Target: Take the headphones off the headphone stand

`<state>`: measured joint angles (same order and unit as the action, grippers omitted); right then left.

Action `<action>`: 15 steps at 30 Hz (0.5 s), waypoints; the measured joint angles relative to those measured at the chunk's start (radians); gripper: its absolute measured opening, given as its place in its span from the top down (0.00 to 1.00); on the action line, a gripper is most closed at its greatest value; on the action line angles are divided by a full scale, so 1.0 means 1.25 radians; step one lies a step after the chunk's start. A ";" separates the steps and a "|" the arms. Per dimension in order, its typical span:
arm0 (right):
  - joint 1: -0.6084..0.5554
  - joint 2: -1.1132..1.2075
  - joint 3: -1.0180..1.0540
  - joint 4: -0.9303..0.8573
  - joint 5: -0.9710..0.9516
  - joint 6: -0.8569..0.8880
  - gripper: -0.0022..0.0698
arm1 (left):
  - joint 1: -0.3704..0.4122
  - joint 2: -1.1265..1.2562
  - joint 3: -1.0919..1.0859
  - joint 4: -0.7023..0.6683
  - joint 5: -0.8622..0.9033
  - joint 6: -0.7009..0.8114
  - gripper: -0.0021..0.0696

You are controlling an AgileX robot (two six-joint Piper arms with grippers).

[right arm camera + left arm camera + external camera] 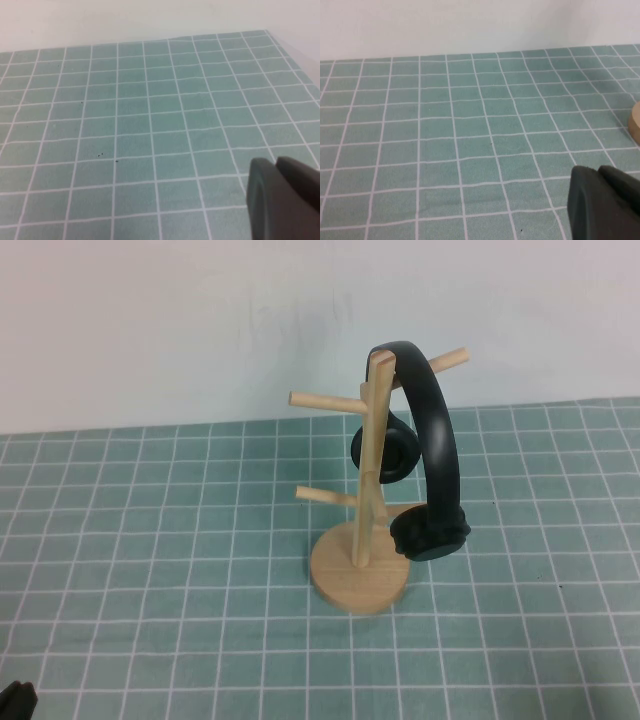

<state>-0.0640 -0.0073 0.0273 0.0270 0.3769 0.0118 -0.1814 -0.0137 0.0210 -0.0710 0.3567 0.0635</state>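
Note:
The matte black headphones [436, 430] hang on the light wooden headphone stand [368, 490] in the middle of the table. The headband rests over the upper right peg. One ear cup [430, 530] hangs at the right near the round base, and the other [388, 452] sits behind the post. My left gripper [598, 171] is shut and empty, low over the mat far to the left of the stand; a dark bit of it shows at the high view's bottom left corner [15, 702]. My right gripper [276, 164] is shut and empty over bare mat, out of the high view.
A green mat with a white grid [150, 540] covers the table, and a white wall [200, 320] stands behind it. The edge of the stand's disc base [635, 125] shows in the left wrist view.

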 joint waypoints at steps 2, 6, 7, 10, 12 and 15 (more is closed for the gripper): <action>0.000 0.000 0.000 0.000 0.000 0.000 0.98 | 0.000 0.000 0.000 0.000 0.000 0.000 0.98; 0.000 0.000 0.000 0.000 0.000 0.000 0.98 | 0.000 0.000 0.000 0.000 0.000 0.000 0.98; 0.000 0.000 0.000 0.001 0.000 0.000 0.98 | 0.000 0.000 0.000 0.000 0.000 0.000 0.98; 0.000 0.000 0.000 0.003 0.000 0.000 0.98 | 0.000 0.000 0.000 0.000 0.000 0.000 0.98; 0.000 0.000 0.000 0.003 0.000 0.000 0.98 | 0.000 0.000 0.000 0.000 0.000 0.000 0.98; 0.000 0.000 0.000 0.005 0.000 0.000 0.98 | 0.000 0.000 0.000 0.000 0.000 0.000 0.98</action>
<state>-0.0640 -0.0073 0.0273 0.0327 0.3769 0.0118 -0.1814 -0.0137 0.0210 -0.0710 0.3567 0.0635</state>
